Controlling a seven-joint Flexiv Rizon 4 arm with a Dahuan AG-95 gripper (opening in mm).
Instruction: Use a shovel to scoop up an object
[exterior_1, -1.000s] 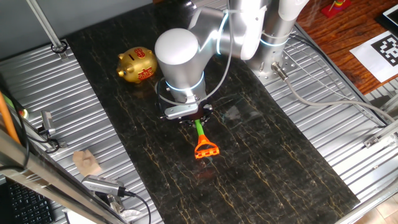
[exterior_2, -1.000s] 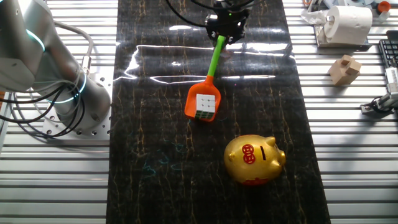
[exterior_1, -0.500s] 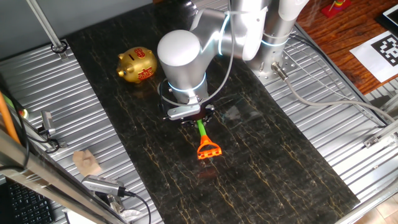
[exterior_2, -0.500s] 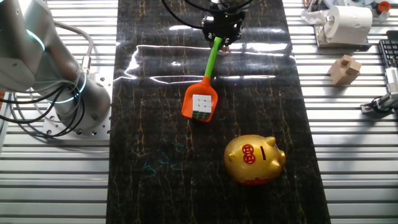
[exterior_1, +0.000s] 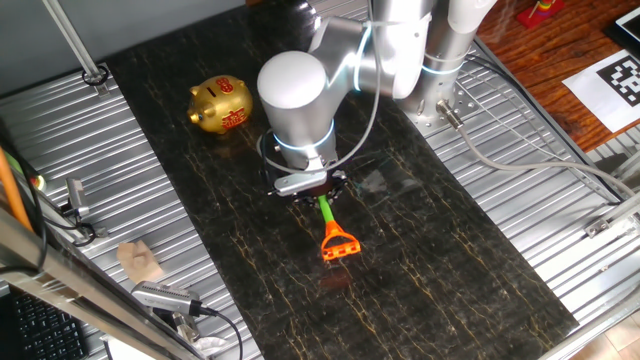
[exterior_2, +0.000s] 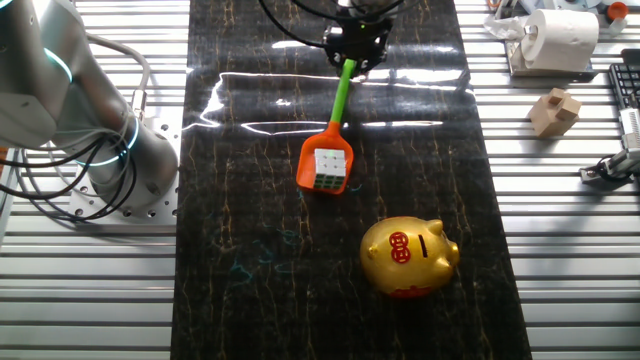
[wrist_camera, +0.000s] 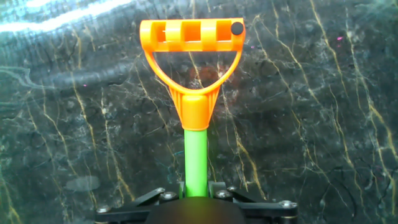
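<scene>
My gripper is shut on the thin green shaft of the shovel. In the other fixed view the orange blade points toward the camera and carries the small white and green cube. In one fixed view my gripper sits under the arm's wrist, and the orange D-shaped handle sticks out below it; the blade and cube are hidden behind the arm. In the hand view the fingers clamp the shaft, with the handle ahead over the dark mat.
A gold piggy bank with red marks stands just in front of the blade; it also shows in one fixed view. The black marbled mat lies between ribbed metal table sides. A wooden block and a paper roll sit off to the right.
The arm and the shovel have drifted slightly sideways with the cube still on the blade. The grip on the shaft has not changed.
</scene>
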